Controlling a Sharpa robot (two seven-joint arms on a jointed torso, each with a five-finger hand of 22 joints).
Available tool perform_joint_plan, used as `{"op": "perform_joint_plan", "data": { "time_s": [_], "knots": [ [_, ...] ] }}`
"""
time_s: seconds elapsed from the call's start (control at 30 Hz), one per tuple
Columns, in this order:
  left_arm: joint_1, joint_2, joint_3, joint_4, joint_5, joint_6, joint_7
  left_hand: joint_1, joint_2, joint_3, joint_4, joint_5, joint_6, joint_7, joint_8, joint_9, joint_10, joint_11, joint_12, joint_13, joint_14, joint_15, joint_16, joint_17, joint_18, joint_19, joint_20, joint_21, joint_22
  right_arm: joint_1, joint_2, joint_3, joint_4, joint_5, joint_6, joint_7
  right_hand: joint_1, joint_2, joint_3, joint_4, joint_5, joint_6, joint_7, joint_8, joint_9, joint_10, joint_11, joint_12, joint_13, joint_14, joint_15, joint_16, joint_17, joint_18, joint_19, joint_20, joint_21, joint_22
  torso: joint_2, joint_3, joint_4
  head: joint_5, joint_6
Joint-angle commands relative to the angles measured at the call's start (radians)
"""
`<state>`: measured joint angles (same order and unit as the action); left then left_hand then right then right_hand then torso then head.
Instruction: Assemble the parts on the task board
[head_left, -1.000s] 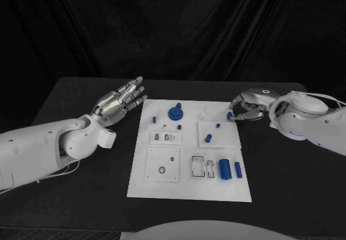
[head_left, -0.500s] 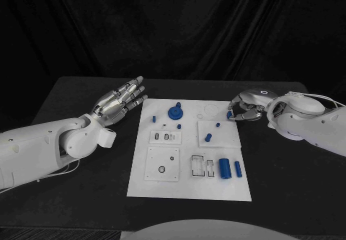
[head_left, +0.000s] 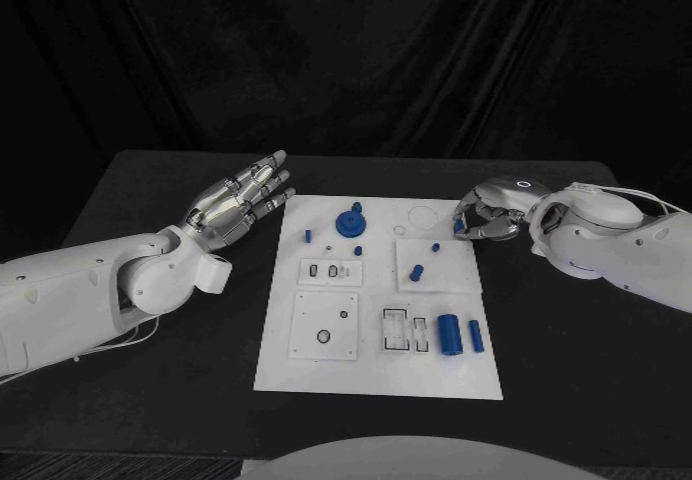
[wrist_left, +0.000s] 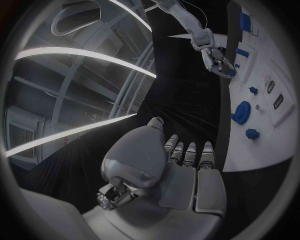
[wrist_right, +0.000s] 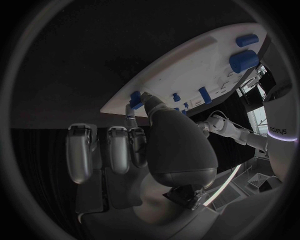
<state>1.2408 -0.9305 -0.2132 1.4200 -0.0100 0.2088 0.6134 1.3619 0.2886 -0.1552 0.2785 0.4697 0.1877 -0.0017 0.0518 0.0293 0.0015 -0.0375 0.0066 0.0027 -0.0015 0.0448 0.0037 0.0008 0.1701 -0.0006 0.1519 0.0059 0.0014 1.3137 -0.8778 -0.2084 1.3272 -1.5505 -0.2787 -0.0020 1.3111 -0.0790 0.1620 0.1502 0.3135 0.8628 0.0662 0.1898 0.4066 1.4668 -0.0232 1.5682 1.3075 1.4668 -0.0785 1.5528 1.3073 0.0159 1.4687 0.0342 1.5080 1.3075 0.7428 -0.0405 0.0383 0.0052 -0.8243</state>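
Note:
The white task board lies in the middle of the black table. My right hand hovers at the board's far right corner and pinches a small blue part between thumb and finger; the right wrist view shows that part at the fingertips over the board's edge. My left hand is held flat and open beside the board's far left corner, holding nothing. On the board are a blue round knobbed part, small blue pegs, and two blue cylinders.
White inset plates with slots take up the board's near half. Bare black table surrounds the board on both sides. In the left wrist view the right hand sits across the board.
My right hand has edged slightly toward the board, still with the small blue part in its fingers. The left hand has stayed where it was.

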Motion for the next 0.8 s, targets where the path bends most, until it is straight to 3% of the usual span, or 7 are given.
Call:
{"op": "perform_joint_plan", "data": {
  "time_s": [0.03,0.23,0.33,0.57,0.8],
  "knots": [
    [-0.002,0.002,0.001,0.001,-0.002,0.017,0.011,0.01,0.002,0.007,0.0,0.006,-0.001,0.005,0.005,0.001,0.0,0.01,-0.001,0.0,0.002,0.009,-0.004,-0.001,0.005,0.001,0.006,-0.006,-0.001,-0.004,0.002,0.0,-0.003,-0.003,-0.018,-0.002,0.015,0.005,0.002,-0.011,0.029,0.006,0.0,0.021,0.023,0.104,-0.002,0.003,0.263,0.096,-0.006,-0.006,0.225,0.003,0.064,-0.006,-0.006,0.238,0.0,0.0002,-0.0005,0.001,-0.002],
    [-0.002,0.002,0.001,0.002,-0.002,0.019,0.012,0.01,0.002,0.008,0.001,0.006,0.0,0.006,0.005,0.002,0.0,0.011,0.0,0.0,0.002,0.009,-0.004,-0.001,0.005,0.001,0.007,-0.006,-0.001,-0.005,0.004,0.0,-0.004,-0.003,-0.044,0.002,0.028,0.022,0.013,-0.033,0.093,0.013,-0.007,0.095,0.088,0.104,-0.008,0.003,0.263,0.094,-0.011,-0.01,0.219,0.004,0.061,-0.01,-0.011,0.237,0.0,0.0002,0.0005,0.0,-0.002],
    [-0.003,0.001,0.001,0.002,-0.002,0.019,0.012,0.01,0.002,0.008,0.001,0.006,0.0,0.006,0.005,0.002,0.0,0.011,0.0,0.0,0.002,0.009,-0.004,-0.001,0.005,0.001,0.007,-0.006,-0.001,-0.006,0.001,0.001,-0.001,-0.003,-0.076,0.008,0.038,0.031,0.021,-0.044,0.102,0.017,-0.007,0.121,0.109,0.104,-0.008,0.003,0.263,0.093,-0.012,-0.012,0.216,0.005,0.06,-0.012,-0.014,0.236,0.0,0.0001,0.0002,0.002,-0.002],
    [-0.003,-0.004,0.001,0.004,-0.002,0.018,0.01,0.01,0.002,0.008,0.001,0.006,0.0,0.006,0.005,0.002,0.0,0.011,0.0,0.0,0.002,0.009,-0.004,-0.001,0.005,0.001,0.007,-0.006,-0.001,-0.004,-0.014,0.001,0.037,-0.003,-0.146,0.018,0.044,0.036,0.028,-0.052,0.115,0.027,-0.005,0.149,0.13,0.104,-0.006,0.003,0.263,0.093,-0.011,-0.013,0.214,0.005,0.06,-0.011,-0.014,0.236,0.0,0.0,0.0,0.006,-0.004],
    [-0.004,-0.006,0.001,0.004,-0.002,0.017,0.008,0.009,0.002,0.01,0.002,0.006,0.003,0.008,0.007,0.002,0.0,0.012,0.0,0.0,0.002,0.009,-0.004,-0.001,0.005,0.001,0.008,-0.006,-0.001,0.032,-0.031,0.001,0.157,-0.001,-0.17,0.004,0.029,0.03,0.023,-0.045,0.095,0.028,-0.001,0.158,0.136,0.104,-0.002,0.003,0.263,0.092,-0.008,-0.016,0.209,0.006,0.059,-0.009,-0.017,0.235,-0.001,0.0002,-0.0001,0.011,-0.01]
  ]
}}
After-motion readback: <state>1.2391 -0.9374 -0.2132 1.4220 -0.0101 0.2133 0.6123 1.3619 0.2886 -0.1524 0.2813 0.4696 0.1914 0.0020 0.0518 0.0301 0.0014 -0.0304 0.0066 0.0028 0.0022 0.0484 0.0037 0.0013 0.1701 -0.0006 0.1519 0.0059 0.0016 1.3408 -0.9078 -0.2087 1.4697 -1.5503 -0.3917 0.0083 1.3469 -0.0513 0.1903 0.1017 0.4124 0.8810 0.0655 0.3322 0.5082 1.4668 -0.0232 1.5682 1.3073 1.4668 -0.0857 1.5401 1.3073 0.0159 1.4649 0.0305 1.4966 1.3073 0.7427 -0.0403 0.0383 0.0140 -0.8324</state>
